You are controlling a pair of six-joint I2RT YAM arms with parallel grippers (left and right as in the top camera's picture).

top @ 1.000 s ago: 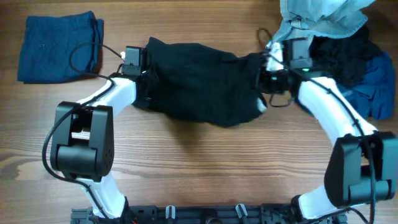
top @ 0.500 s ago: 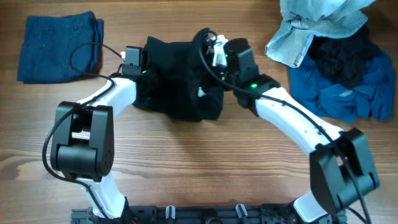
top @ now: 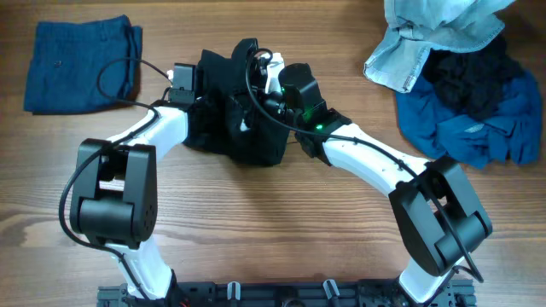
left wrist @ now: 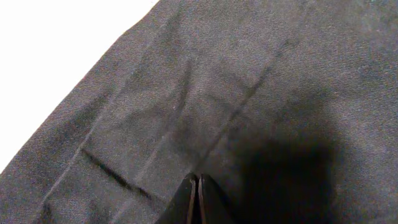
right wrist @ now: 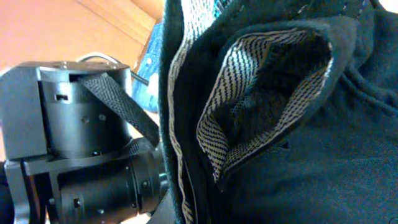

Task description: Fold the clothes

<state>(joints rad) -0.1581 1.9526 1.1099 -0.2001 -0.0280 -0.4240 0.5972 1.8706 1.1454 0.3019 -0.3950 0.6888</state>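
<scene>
Overhead faces straight down; 2 wrist views sit close on black shorts (shared by all).
</scene>
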